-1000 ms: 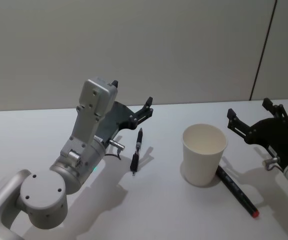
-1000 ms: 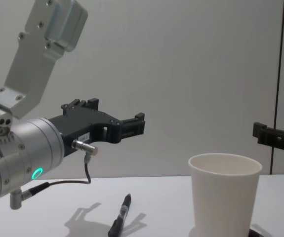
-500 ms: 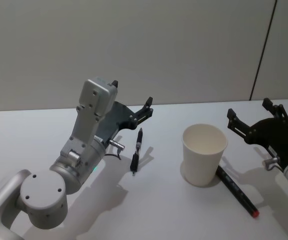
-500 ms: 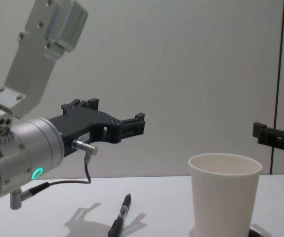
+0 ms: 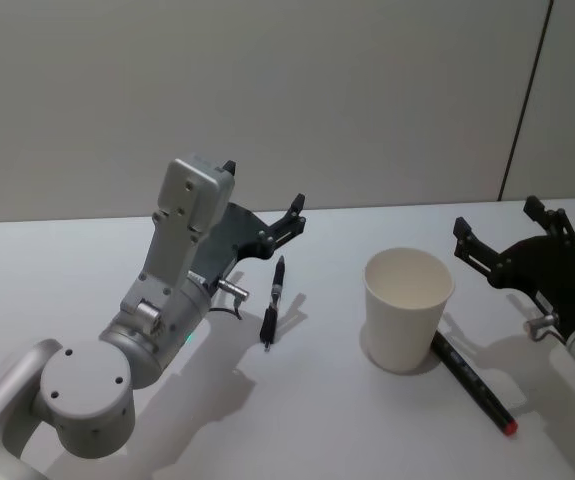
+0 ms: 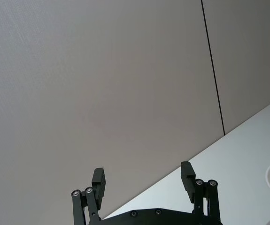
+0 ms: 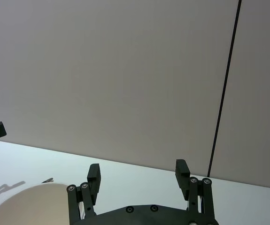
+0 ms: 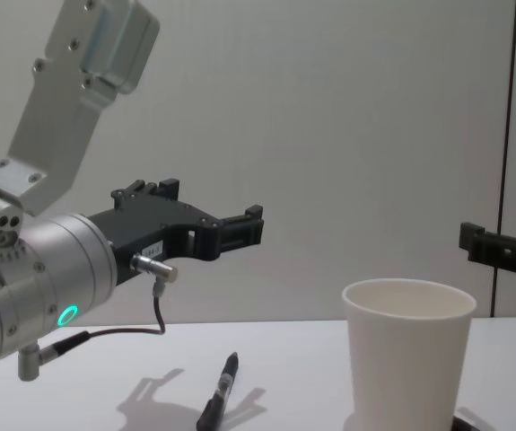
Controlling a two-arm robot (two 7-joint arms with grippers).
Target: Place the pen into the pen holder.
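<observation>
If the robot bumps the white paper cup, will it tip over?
Probably quite easily. The cup looks empty and thin, so it is likely light. It stands on its narrower base, so a push near the rim may topple it. On its side it might roll.

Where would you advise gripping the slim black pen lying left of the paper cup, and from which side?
Probably mid-barrel, from straight above, closing across its width. The pen lies flat on the table, pointing roughly away from the robot, so only its top and sides are free. The open left pincer hovers nearest.
</observation>
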